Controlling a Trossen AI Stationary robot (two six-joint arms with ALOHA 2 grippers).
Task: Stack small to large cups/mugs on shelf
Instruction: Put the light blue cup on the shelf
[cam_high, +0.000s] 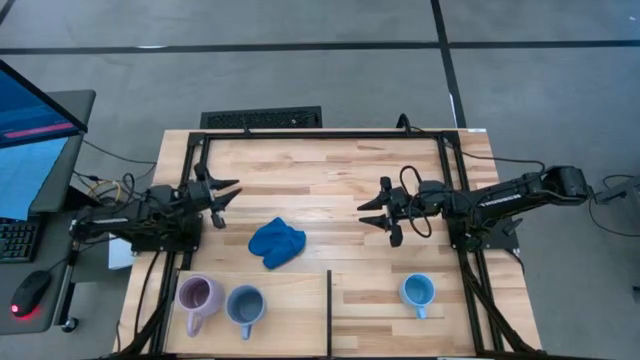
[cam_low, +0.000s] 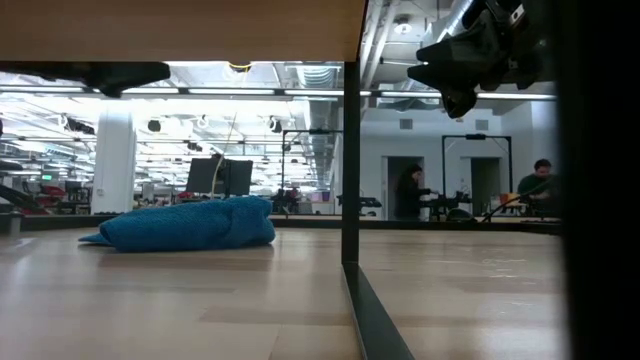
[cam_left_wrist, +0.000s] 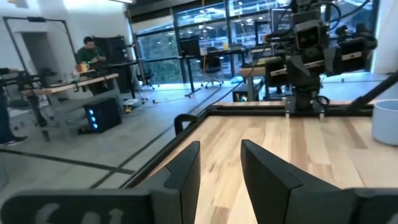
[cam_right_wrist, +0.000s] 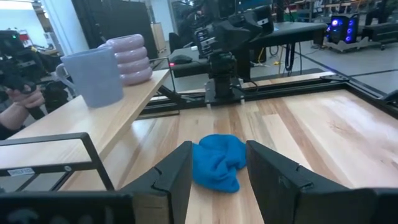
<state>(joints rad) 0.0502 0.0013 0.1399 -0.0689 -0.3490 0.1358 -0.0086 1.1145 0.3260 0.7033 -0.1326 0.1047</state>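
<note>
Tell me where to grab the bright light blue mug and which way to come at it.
Take the light blue mug by its rim wall, coming straight down from above: it stands upright with its mouth open to the top. Pinch the side away from the handle, which points toward the table's near edge. The right pincer, open, is nearer.

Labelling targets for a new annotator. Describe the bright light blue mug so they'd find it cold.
Start at the pale plywood shelf along the left part of the table's near edge, with a dark upright at its right end. The bright light blue mug stands alone on the tabletop on the right arm's side. The lilac mug and grey-blue mug sit side by side on the shelf; the blue cloth lies on the tabletop.
</note>
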